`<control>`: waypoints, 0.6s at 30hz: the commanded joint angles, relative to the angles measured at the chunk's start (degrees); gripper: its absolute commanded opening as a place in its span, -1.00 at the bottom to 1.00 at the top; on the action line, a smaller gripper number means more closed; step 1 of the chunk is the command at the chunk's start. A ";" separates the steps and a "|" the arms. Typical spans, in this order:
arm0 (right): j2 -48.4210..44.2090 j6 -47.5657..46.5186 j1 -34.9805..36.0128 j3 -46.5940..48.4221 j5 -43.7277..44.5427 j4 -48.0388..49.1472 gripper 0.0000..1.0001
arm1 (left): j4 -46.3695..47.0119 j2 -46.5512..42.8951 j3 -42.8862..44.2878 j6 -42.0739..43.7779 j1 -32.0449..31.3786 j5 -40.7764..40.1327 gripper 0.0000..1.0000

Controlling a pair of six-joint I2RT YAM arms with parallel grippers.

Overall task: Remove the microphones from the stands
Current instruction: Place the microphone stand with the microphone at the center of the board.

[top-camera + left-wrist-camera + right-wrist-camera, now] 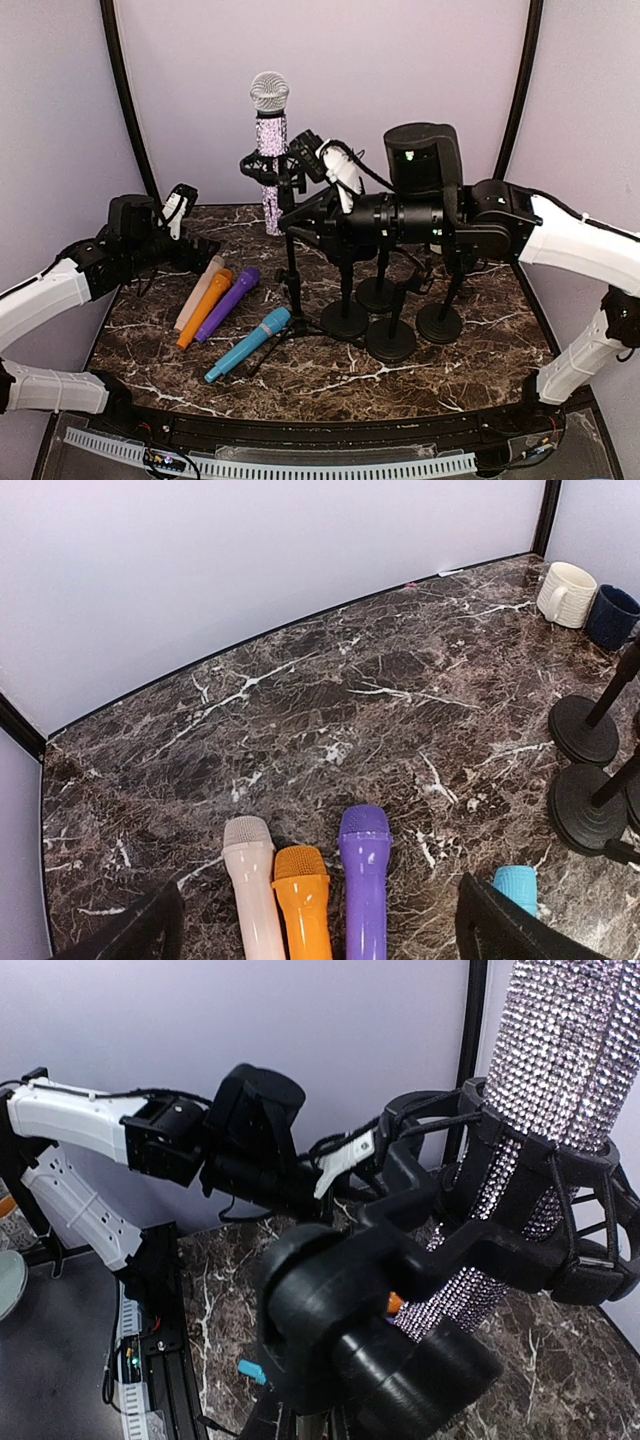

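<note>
Sparkly microphone (270,125) is upright in the stand (292,270) in the middle of the table (490,365), its body seated in the black clip (268,167) and its silver head on top. Not out yet.

Right gripper (303,160) is up at clip height, just beside the clip on its right, and clenched. It's closed on the stand's pole: the right wrist view is filled by the clip (500,1240), a big black knob (335,1305) and the rhinestone body (560,1070), but the fingertips show at the bottom edge.

Left gripper (180,212) sits at the left side of the table, jaws spread wide, grasping nothing. In the left wrist view its fingertips (135,935) bracket the heads of the loose mics.

On the table, side by side: beige mic (200,290), orange mic (207,305), purple mic (231,301), then a teal mic (250,343) nearer the stand.

Four spare round-base stands (390,340) are clustered right of centre, under the right arm. A white mug (565,592) and a dark blue mug (610,615) sit touching in the far corner.
</note>
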 commanded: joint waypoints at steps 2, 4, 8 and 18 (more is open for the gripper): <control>-5.73 -0.52 3.05 -7.33 6.54 13.85 -1.00 | 3.56 -5.49 -2.31 0.55 -0.11 4.78 0.92; -7.03 0.33 3.16 -10.75 6.81 15.35 -1.00 | 4.07 -7.03 -2.94 -0.80 -0.39 8.72 0.87; -9.24 1.59 3.30 -17.66 6.80 20.31 -1.00 | 7.69 -10.21 -6.53 -3.12 -3.78 13.56 0.84; -11.98 2.09 3.30 -30.95 7.39 36.12 -1.00 | 16.66 -11.34 -12.96 -8.12 -18.43 16.18 0.76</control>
